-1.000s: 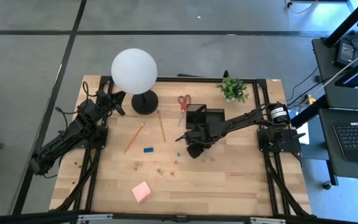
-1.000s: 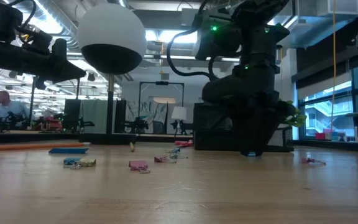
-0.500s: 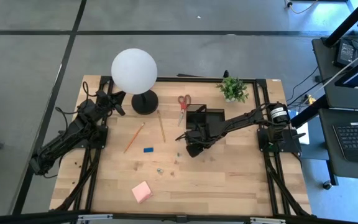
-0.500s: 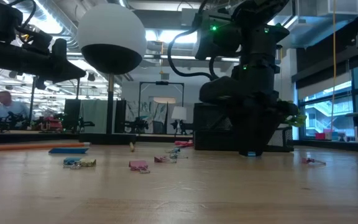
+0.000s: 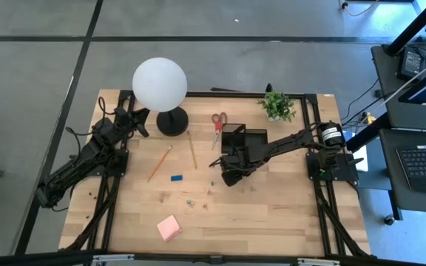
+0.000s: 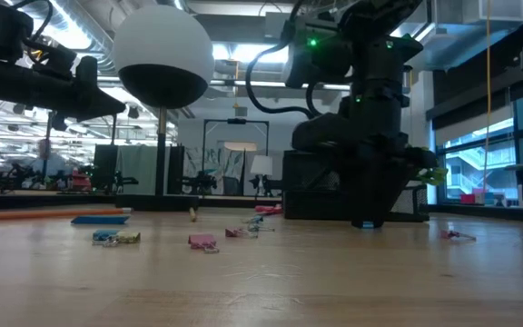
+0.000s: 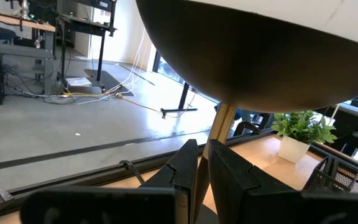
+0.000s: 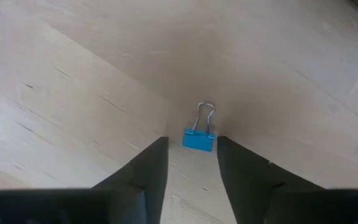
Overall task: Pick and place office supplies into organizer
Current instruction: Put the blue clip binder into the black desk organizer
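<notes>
In the right wrist view a blue binder clip [image 8: 199, 139] is seen lying on the wooden table [image 8: 73, 81] between the parted fingers [image 8: 151, 165] of the right gripper [image 8: 191, 163], not yet clamped; the high view hides it under the right gripper [image 5: 229, 176], lowered just in front of the black organizer [image 5: 244, 138]. The left gripper [image 7: 202, 168], fingers nearly together and empty, is shown beneath the white globe lamp [image 5: 160, 84], while red-handled scissors [image 5: 218, 127], two pencils [image 5: 160, 162], blue eraser [image 5: 177, 178] and pink sticky-note pad [image 5: 169, 227] are only laid out in the high view.

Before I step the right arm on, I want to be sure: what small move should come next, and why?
Probably close the right gripper on the blue binder clip: the clip lies on the table right between the open fingers, not yet gripped.
</notes>
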